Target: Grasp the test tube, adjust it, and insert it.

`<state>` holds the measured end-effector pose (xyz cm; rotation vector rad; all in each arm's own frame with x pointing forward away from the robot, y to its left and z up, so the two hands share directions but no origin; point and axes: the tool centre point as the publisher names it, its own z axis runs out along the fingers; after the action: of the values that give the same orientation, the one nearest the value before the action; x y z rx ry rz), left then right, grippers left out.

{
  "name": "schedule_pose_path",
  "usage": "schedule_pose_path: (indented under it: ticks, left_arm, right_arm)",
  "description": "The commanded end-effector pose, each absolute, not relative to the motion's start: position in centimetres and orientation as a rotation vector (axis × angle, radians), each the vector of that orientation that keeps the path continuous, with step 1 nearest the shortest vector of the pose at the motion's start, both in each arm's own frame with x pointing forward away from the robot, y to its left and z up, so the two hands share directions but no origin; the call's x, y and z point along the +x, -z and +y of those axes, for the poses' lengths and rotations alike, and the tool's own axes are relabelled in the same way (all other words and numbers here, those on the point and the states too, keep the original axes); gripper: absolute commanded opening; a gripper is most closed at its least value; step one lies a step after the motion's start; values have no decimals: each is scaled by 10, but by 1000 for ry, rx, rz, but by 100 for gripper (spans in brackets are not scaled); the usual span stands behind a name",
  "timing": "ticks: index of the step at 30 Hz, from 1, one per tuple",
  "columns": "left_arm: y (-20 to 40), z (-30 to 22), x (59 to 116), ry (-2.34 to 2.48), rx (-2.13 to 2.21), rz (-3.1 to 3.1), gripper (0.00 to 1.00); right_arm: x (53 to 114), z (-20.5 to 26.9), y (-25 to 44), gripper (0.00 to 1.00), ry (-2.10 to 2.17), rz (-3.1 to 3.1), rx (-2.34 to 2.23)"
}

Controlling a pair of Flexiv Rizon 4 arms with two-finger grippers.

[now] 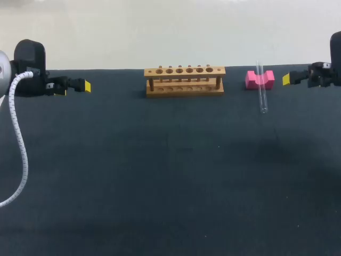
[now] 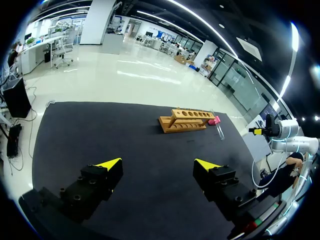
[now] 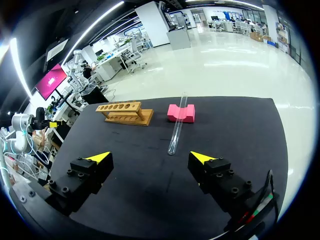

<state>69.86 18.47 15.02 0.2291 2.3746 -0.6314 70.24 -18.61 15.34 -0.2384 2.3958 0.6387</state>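
Observation:
A clear glass test tube (image 1: 262,89) lies across a pink notched block (image 1: 259,79), its near end resting on the black table; it also shows ahead of my right gripper as the test tube (image 3: 177,130) on the pink block (image 3: 181,113). A wooden rack (image 1: 184,81) with a row of several holes stands at the back middle, seen too as the rack (image 2: 183,120) and the rack (image 3: 125,112). My left gripper (image 2: 157,164) is open at the far left edge, holding nothing. My right gripper (image 3: 150,157) is open at the far right, just beside the pink block, holding nothing.
The black table (image 1: 170,176) stretches wide in front of the rack and block. A white cable (image 1: 20,144) hangs from my left arm over the table's left side.

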Motion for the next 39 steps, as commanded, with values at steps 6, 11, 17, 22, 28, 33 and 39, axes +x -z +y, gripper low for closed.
schedule_pose_path:
  ticks: [6,11,17,22,28,33,39]
  left_arm:
    - [-151,184,700,628,229,2381,100]
    - [-151,184,700,628,229,2381,100]
    - [-150,182,705,747,396,2304,100]
    - [-147,183,713,751,577,2208,100]
    - [-133,184,729,838,796,2063,100]
    - [-121,182,745,893,961,1918,100]
    - [-109,184,767,924,1081,1776,100]
  right_arm:
    - [703,-186,-153,100,-638,2395,-239]
    - [703,-186,-153,100,-638,2395,-239]
    - [703,-186,-153,100,-638,2395,-239]
    - [703,-186,-153,100,-638,2395,-239]
    - [703,-186,-153,100,-638,2395,-239]
    - [703,-186,-153,100,-638,2395,-239]
    - [703,-186,-153,100,-638,2395,-239]
